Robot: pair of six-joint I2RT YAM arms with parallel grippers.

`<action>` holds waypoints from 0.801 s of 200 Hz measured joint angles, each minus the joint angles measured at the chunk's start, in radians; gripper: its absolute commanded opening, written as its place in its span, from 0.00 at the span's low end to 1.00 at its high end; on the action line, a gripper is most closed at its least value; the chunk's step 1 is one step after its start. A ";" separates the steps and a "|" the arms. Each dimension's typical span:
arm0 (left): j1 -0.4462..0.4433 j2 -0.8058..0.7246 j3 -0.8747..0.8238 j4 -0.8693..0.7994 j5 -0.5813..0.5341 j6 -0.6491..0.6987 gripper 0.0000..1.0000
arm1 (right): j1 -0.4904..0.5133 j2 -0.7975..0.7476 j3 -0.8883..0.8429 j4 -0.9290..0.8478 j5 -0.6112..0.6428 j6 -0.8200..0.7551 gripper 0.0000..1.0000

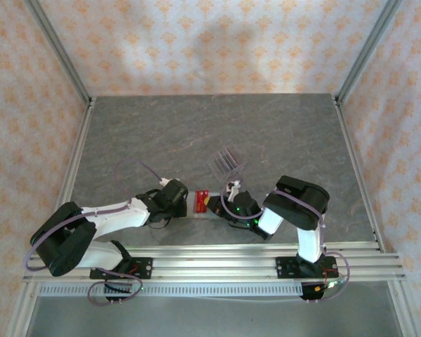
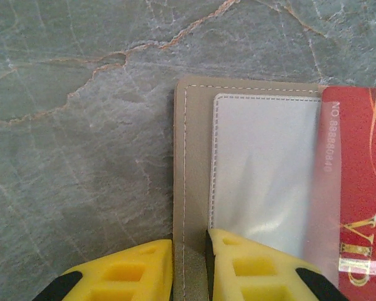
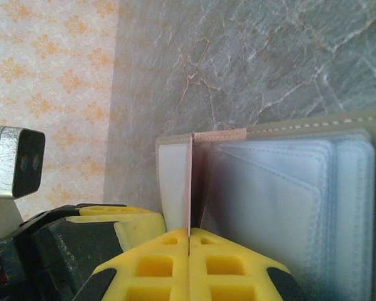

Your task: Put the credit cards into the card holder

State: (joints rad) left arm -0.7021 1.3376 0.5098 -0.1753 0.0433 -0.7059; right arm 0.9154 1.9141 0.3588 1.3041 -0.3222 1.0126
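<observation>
Grey veined tabletop (image 1: 196, 126), orange-patterned walls (image 1: 217, 42) on three sides, aluminium rails (image 1: 217, 256) along the near edge. Take the card holder (image 1: 203, 203) as your landmark. It lies open on the tabletop between your two arms, a little beyond the rails.

Left claw (image 2: 189, 243): your left arm reaches in from the holder's left. The yellow fingers (image 2: 250, 263) are set narrow, with the holder's tan stitched border strip caught in the gap between them. One finger sits just outside the holder's edge and the other on its inner face. It grips the holder and nothing else.

Past that border, on the holder's inner face, you have a clear window pocket (image 2: 263, 169) with glare on it. Beside the pocket, on the side away from the border, sits a red card (image 2: 363, 157) with gold "VIP" lettering and a printed number. Its nearer edge lies under clear film.

Right claw (image 3: 189, 233): comes in from the holder's right. Its fingers are pressed together on one thin pinkish leaf (image 3: 190, 182) of the holder, which stands upright in the seam between them. On one side of the leaf is a stack of clear sleeves (image 3: 288, 200), on the other a pale panel. A silver box with a dark lens (image 3: 15, 160) sits off the holder's pale-panel side.

Credit cards (image 1: 228, 156): beyond the holder, away from the arms, thin dark cards stand on edge in a clear slotted stand (image 1: 226, 166). They are near the holder but apart from it. You cannot count them from above because they are too small.
</observation>
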 measured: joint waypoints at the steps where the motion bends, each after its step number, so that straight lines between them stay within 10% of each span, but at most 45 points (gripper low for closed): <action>1: 0.000 0.000 0.000 0.000 0.000 0.000 0.22 | 0.000 0.000 0.000 0.002 0.000 0.002 0.00; 160: 0.000 0.000 0.006 -0.012 -0.003 0.000 0.22 | 0.011 0.008 -0.007 0.013 0.010 0.051 0.00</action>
State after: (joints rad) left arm -0.7021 1.3376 0.5159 -0.1871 0.0402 -0.7055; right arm 0.9268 1.9221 0.3519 1.3170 -0.3126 1.0637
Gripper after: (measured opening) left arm 0.219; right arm 0.044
